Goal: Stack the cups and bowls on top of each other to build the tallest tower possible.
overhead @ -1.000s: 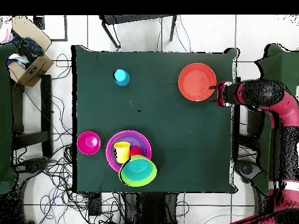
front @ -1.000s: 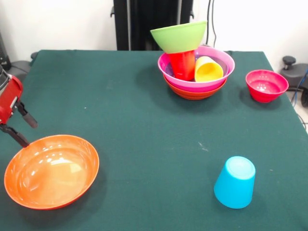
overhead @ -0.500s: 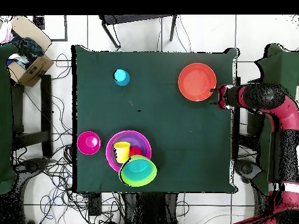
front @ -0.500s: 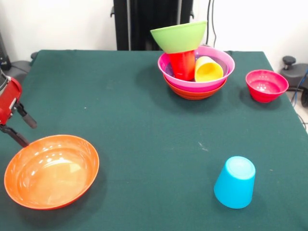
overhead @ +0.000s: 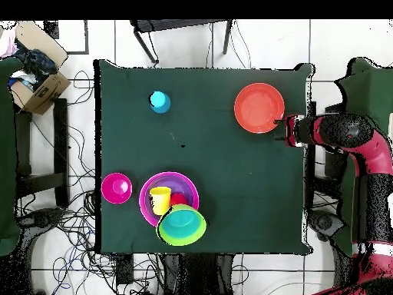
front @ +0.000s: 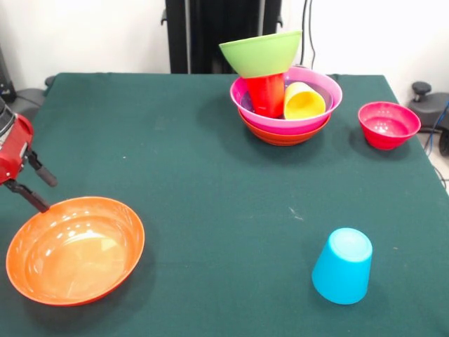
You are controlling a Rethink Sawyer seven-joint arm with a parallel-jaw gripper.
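Table: dark green cloth top (front: 210, 182), everything sits on it.
Arm: red and black (overhead: 361, 150), reaching in from the table's edge beside the loose orange bowl.
Tower: magenta bowl (front: 319, 105) nested in an orange bowl (front: 284, 135) at the far side of the table in the front view, purple showing just inside the magenta rim.
Loose orange bowl: big one (front: 75, 249), upright, alone at the near corner in the front view.
Lime green bowl: (front: 261, 53) perched tilted on top of the red cup, highest thing in the pile.
Crimson bowl: small (front: 388, 124), upright, near the tower but apart from it.
Light blue cup: (front: 342, 265) upside down, a bit tilted, well apart from the tower.
Red cup: (front: 266, 95) standing inside the magenta bowl.
Yellow cup: (front: 303, 101) lying tipped in the magenta bowl, mouth toward the camera, just beside the red cup.
Gripper: (front: 36, 190) spread apart, holding nothing, lower finger right at the loose orange bowl's rim.
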